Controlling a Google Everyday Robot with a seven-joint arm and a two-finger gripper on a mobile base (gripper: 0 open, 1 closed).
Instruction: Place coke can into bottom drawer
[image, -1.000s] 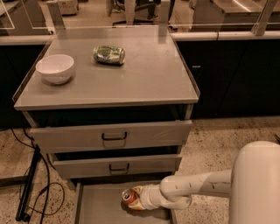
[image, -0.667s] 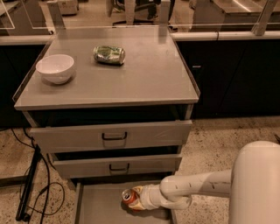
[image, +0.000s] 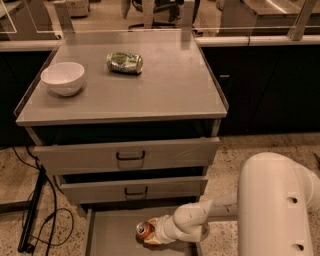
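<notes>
The coke can, red with a silver top, is inside the open bottom drawer, a flat grey tray pulled out under the cabinet. My gripper reaches in from the right on a white arm and is shut on the can, holding it low over the drawer floor near the drawer's middle. The can leans with its top toward the left. The fingers are partly hidden by the can and the wrist.
A white bowl and a dented green-and-silver can lie on the cabinet top. The two upper drawers with black handles are shut. Black cables lie on the floor at the left.
</notes>
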